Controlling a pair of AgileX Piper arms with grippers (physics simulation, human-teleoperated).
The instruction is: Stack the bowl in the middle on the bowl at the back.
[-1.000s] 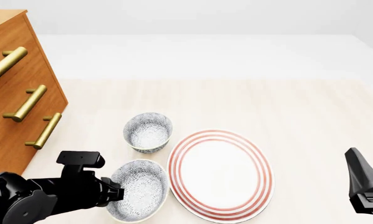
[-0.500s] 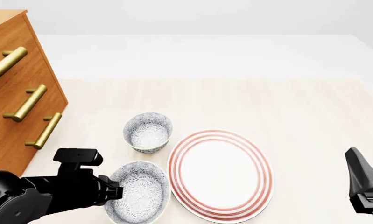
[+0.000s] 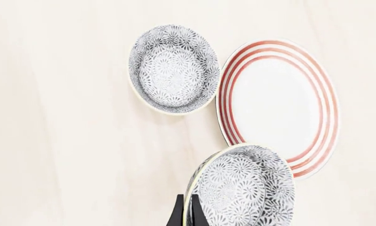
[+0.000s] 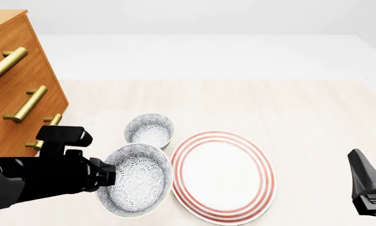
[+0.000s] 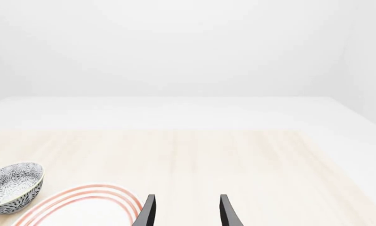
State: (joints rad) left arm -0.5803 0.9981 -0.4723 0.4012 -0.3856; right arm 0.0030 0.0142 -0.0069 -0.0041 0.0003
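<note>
The bowl in the middle (image 4: 136,180), speckled grey on white, hangs tilted above the table, and my left gripper (image 4: 107,178) is shut on its left rim. In the left wrist view the fingers (image 3: 177,213) pinch that rim, with the bowl in the middle (image 3: 244,188) filling the lower part of the view. The bowl at the back (image 4: 150,130) (image 3: 173,69) stands upright on the table just beyond the held one. It is partly overlapped by the held bowl in the front view. My right gripper (image 5: 186,213) (image 4: 365,186) is open and empty at the table's right side.
A large white plate with red rings (image 4: 222,175) (image 3: 282,101) lies right of both bowls, close to them. A wooden dresser with brass handles (image 4: 18,94) stands at the left. Bare light wood table (image 4: 288,108) stretches to the back and right.
The left gripper has risen and moved back with the bowl in the middle, which left the table and now tilts, overlapping the back bowl's front edge. The right arm has not moved.
</note>
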